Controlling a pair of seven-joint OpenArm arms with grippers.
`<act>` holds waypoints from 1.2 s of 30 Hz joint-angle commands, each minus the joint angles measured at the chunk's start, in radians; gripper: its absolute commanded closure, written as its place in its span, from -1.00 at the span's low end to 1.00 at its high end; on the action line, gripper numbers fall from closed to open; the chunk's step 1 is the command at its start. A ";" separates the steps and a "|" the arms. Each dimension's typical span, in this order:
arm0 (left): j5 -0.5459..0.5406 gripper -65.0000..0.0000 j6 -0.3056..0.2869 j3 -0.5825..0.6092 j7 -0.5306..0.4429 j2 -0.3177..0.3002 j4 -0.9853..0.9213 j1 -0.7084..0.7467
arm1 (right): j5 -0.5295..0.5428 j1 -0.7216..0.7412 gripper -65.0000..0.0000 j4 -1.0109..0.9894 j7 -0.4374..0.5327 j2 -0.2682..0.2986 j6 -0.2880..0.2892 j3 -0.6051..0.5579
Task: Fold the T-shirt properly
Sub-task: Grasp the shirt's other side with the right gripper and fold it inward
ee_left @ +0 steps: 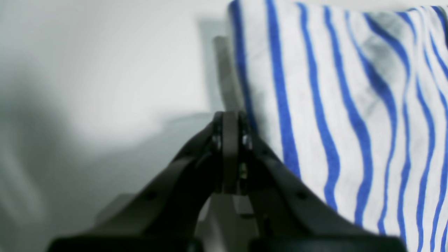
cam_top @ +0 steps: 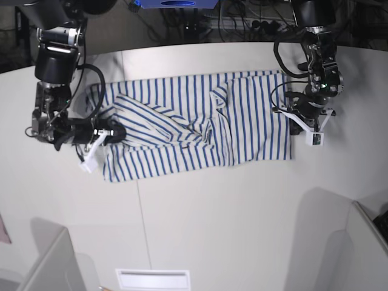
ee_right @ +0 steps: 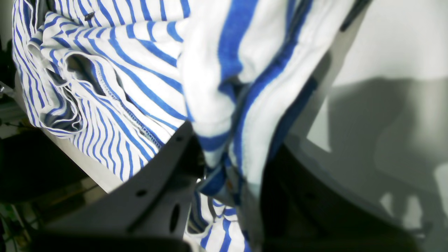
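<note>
**Two arms at opposite ends of the shirt**

T-shirt point(cam_top: 194, 130) lies spread lengthwise on the white table point(cam_top: 212, 224), rumpled through its middle, with folds bunched near the centre. Right gripper point(ee_right: 227, 164) sits at one short end of the T-shirt; wrist view shows striped cloth pinched between its jaws, which are closed onto the fabric. Left gripper point(ee_left: 230, 140) sits at the T-shirt's opposite end, just beside the cloth edge, jaws pressed together with nothing visible between them. Small dark tag point(ee_right: 89, 15) shows on the T-shirt, away from the pinched fold.
</note>
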 commanded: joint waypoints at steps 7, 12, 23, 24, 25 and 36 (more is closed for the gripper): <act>0.013 1.00 0.004 0.116 0.041 -0.003 0.003 -0.017 | -0.046 0.025 1.00 0.053 -0.001 0.039 -0.027 -0.004; 0.013 1.00 0.005 0.165 0.041 0.000 0.011 -0.025 | -0.044 0.009 1.00 0.156 0.007 0.038 -0.137 -0.075; 0.013 1.00 0.005 0.180 0.047 0.045 0.005 -0.055 | -0.044 -0.074 1.00 0.544 -0.002 0.009 -0.395 -0.240; 0.013 1.00 0.005 0.180 0.047 0.043 0.008 -0.055 | -0.044 -0.077 1.00 0.573 -0.002 0.006 -0.423 -0.256; 0.013 1.00 0.005 0.180 0.047 0.041 0.011 -0.055 | -0.040 -0.087 1.00 0.602 -0.002 0.006 -0.452 -0.274; 0.013 1.00 0.005 0.172 0.049 0.035 0.013 -0.019 | -0.041 -0.127 1.00 0.814 -0.078 -0.116 -0.576 -0.368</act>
